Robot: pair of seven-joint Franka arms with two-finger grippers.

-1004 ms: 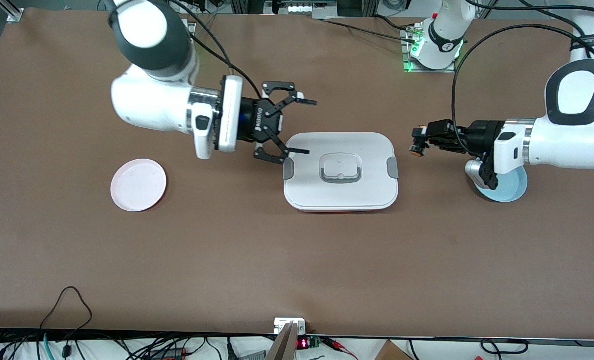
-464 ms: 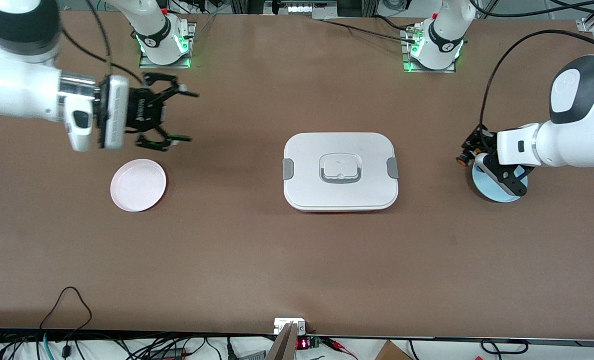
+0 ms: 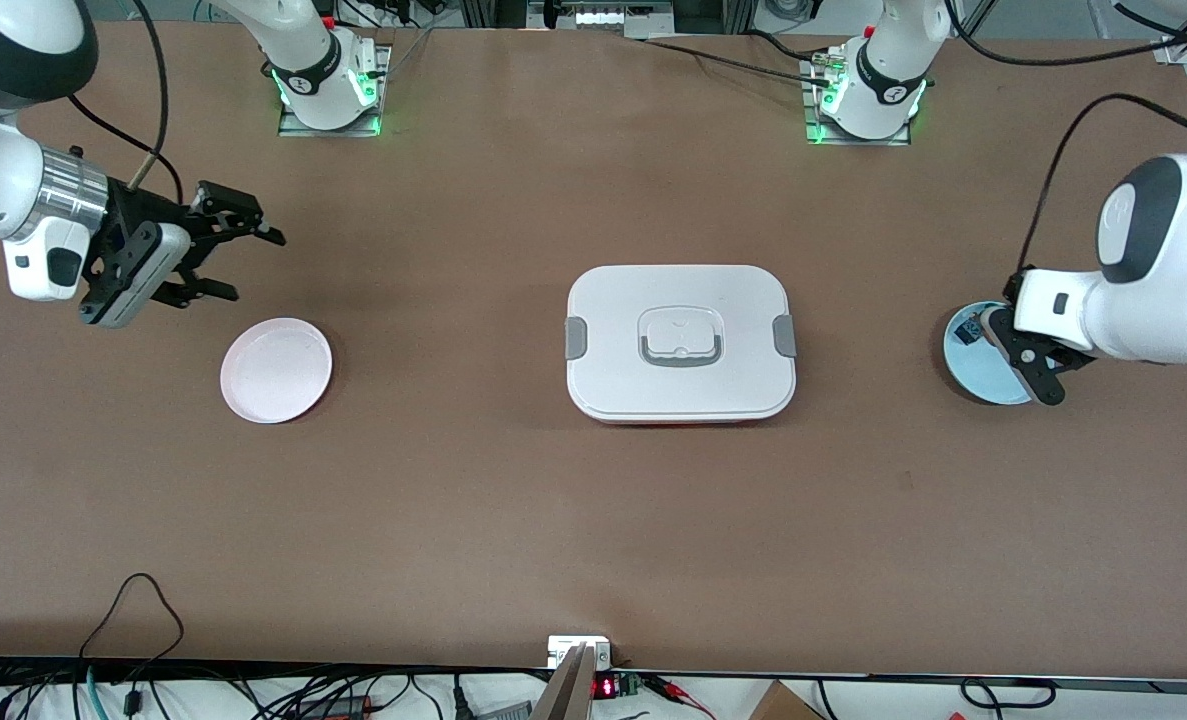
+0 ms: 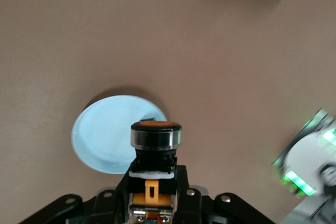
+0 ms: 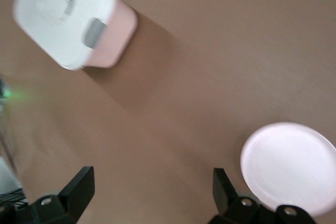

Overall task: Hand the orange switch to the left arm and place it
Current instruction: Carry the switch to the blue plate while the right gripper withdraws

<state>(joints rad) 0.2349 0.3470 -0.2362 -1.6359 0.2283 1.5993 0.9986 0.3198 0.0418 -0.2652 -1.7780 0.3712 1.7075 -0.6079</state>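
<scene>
Left end effector (image 4: 152,203): clamped on the orange switch (image 4: 155,142), up over the blue plate (image 3: 983,352) at the left arm's end of the counter (image 3: 593,520).
Right end effector (image 3: 238,262): jaws spread wide, empty, over bare counter just beside the pink plate (image 3: 276,370).
Counter: brown, matte; white box (image 3: 680,342) lying flat at the middle, lid on, well apart from both plates.
Room: cables and metal framing along the counter's edges.
Switch axis: crosswise to the gripping fingers, orange cap outermost, toward the blue plate.
</scene>
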